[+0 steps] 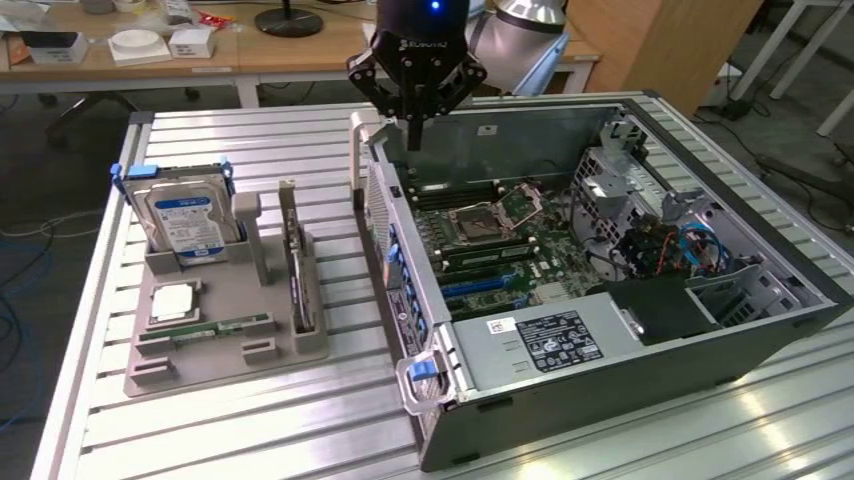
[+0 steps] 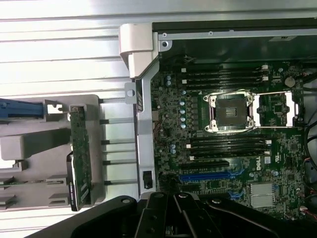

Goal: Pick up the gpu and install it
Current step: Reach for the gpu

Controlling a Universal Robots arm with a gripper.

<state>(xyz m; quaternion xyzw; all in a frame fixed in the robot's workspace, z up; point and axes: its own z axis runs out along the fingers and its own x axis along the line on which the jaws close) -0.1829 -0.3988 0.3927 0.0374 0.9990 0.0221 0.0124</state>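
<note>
Black jaws closed tight, nothing held, hanging above the rear rim of the open dark-grey metal computer case (image 1: 641,390), over the green motherboard (image 1: 514,250). Thin flat green gpu (image 1: 302,290) with black shroud standing on edge in a slot of the grey plastic holder tray (image 1: 214,370), just beside the case on the slatted aluminium surface (image 1: 267,140), well apart from the jaws. Boxy silver hard drive with blue-white label (image 1: 187,225) upright in the same tray.

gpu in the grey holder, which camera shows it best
The wrist view: it looks down on the gpu standing on edge in the grey holder, showing its green board lengthwise. The exterior view shows the gpu as just a thin dark sliver in that holder.
</note>
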